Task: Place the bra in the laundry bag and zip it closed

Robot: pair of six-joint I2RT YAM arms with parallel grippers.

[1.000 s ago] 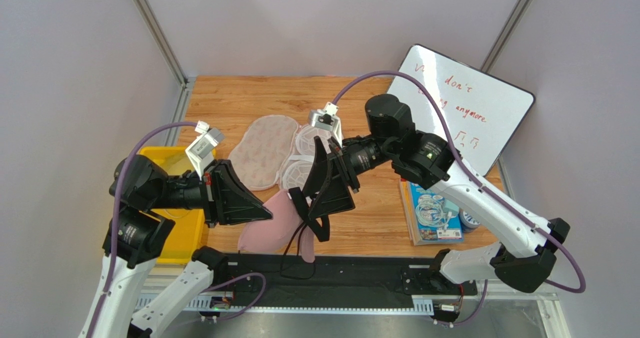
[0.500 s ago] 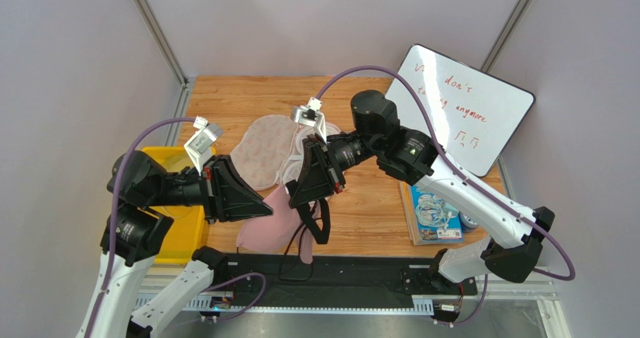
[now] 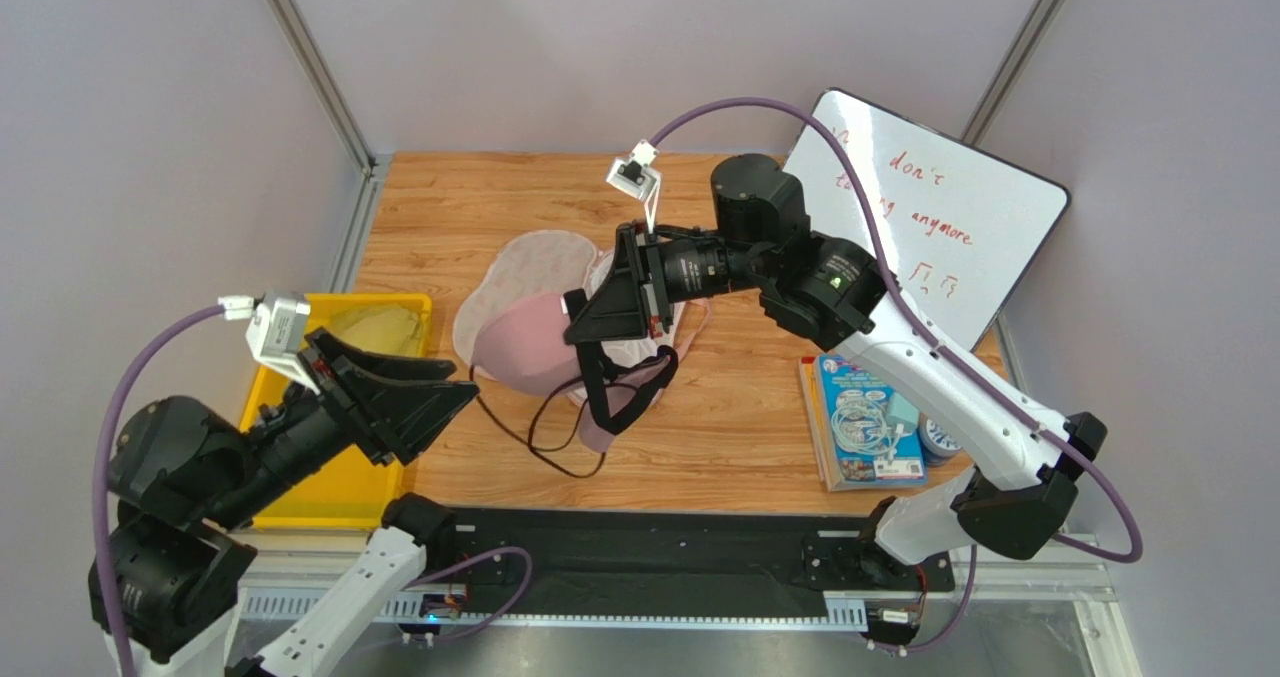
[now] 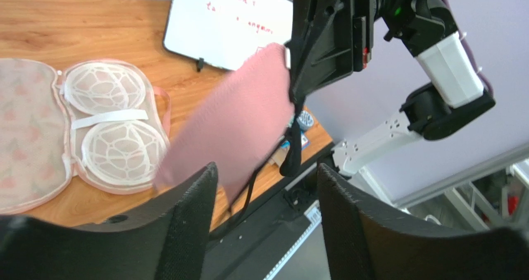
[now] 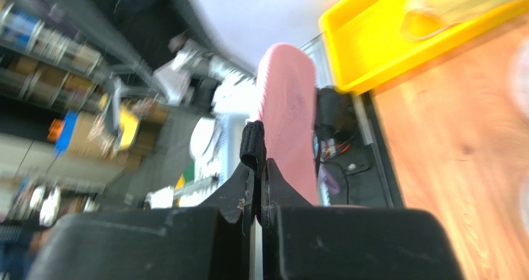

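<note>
The right gripper (image 3: 583, 317) is pinching shut on the black band of the bra (image 3: 519, 355) and holding it up in the middle of the top view. The pink cup is hanging over the open laundry bag (image 3: 526, 254) and covering the lower part of its left half. The upper part of the bag's left half and some of the mesh on its right half are showing. The thin black straps are drooping in a loop toward the lower centre of the frame, close to the near edge of the table (image 3: 451, 197). In the right wrist view the closed fingertips (image 5: 253, 150) are clamping the band, with the cup rising beyond them.

The left gripper (image 3: 451, 382) is standing wide open with nothing between its jaws. It is sitting at the lower left, over the inner rim of the yellow bin (image 3: 278, 505) and apart from the bra.

Bare wood is showing along the upper left of the table. More is showing in a strip between the bag and the whiteboard (image 3: 932, 220), which is leaning at the upper right. A blue packet (image 3: 864, 430) is lying at the table's right edge.
</note>
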